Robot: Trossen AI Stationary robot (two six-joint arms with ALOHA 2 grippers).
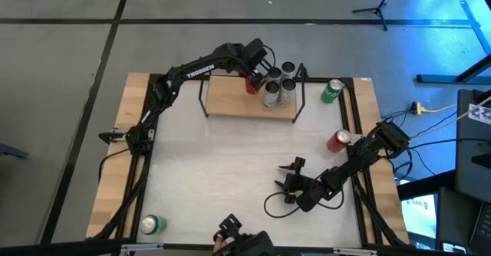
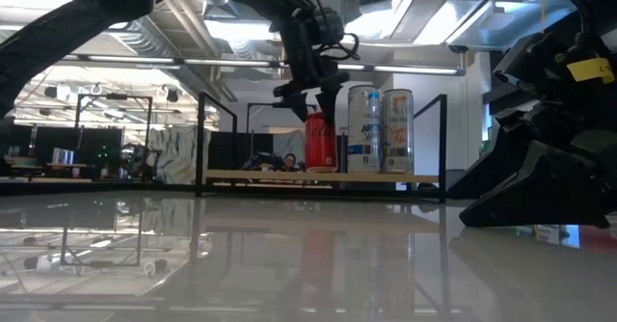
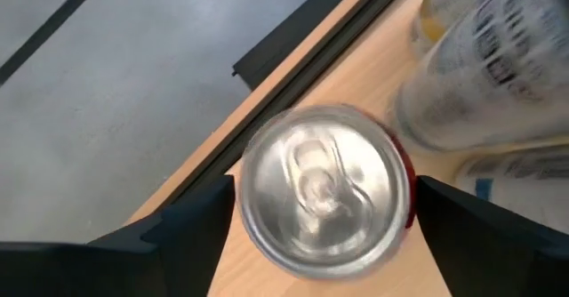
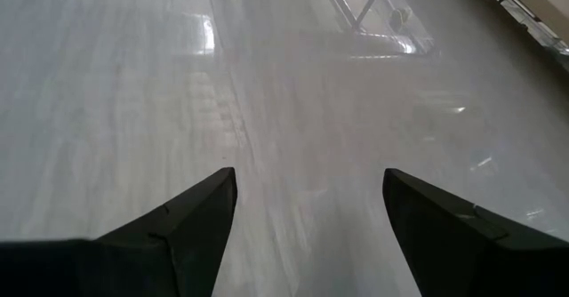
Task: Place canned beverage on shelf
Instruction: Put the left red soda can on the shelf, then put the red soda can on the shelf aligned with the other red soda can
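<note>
A red can [image 1: 251, 86] stands upright on its base on the light-wood shelf [image 1: 230, 101], next to several silver cans [image 1: 279, 87]. My left gripper [image 1: 257, 76] is open just above it, pointing down. In the left wrist view its fingers [image 3: 191, 226] stand on either side of the can's silver top [image 3: 324, 188] with narrow gaps. In the low view the red can [image 2: 320, 144] stands on the shelf board [image 2: 251, 175] under the gripper [image 2: 313, 95]. My right gripper [image 1: 291, 181] is open and empty, low over the white tabletop [image 4: 293, 110] at the near right.
A green can [image 1: 331, 91] stands on the table right of the shelf. A second red can [image 1: 338, 139] is near the right edge. Another green can [image 1: 151, 224] stands at the near left corner. The shelf's black posts [image 2: 201, 144] stand upright around the board.
</note>
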